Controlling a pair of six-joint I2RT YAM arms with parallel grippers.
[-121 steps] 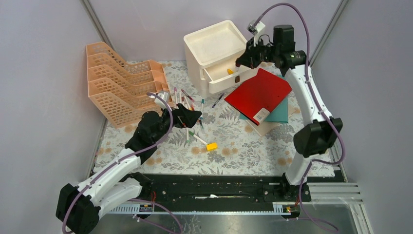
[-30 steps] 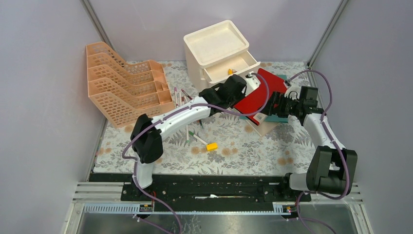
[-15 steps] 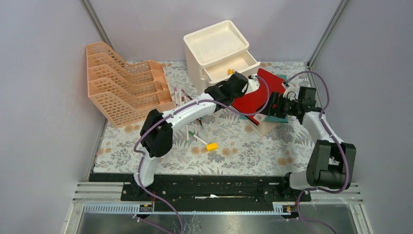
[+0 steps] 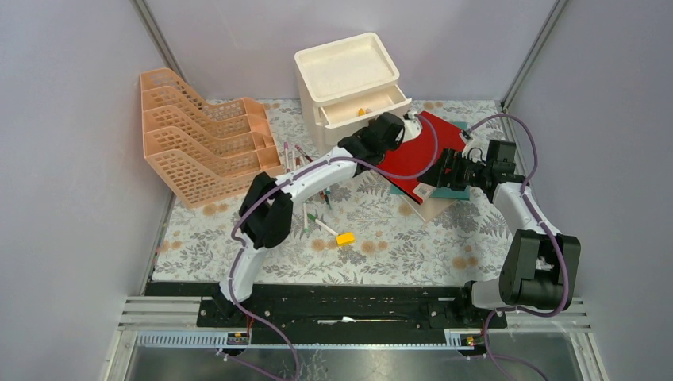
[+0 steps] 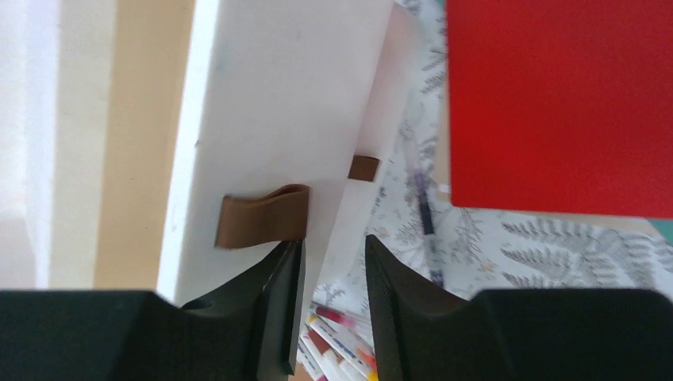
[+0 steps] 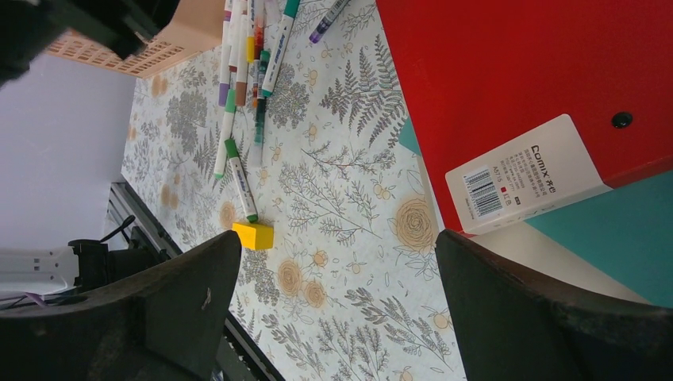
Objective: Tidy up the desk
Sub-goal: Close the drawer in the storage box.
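The desk is covered in pale fern-print cloth. A white drawer unit stands at the back, its top drawer slightly out with a small yellow item inside. My left gripper is at the drawer front. In the left wrist view its jaws stand a little apart with nothing between them, and one finger sits just under the brown handle. My right gripper hangs wide open beside the red folder, holding nothing.
Several pens lie loose on the cloth, with a yellow block nearer the front. A peach file rack stands at the back left. The red folder lies on a teal folder and a beige one.
The left arm has reached further toward the drawer unit and its jaws have partly closed. The drawer has slid inward and the unit has shifted slightly left. The right arm has moved down and away from the drawer, and its jaws have opened.
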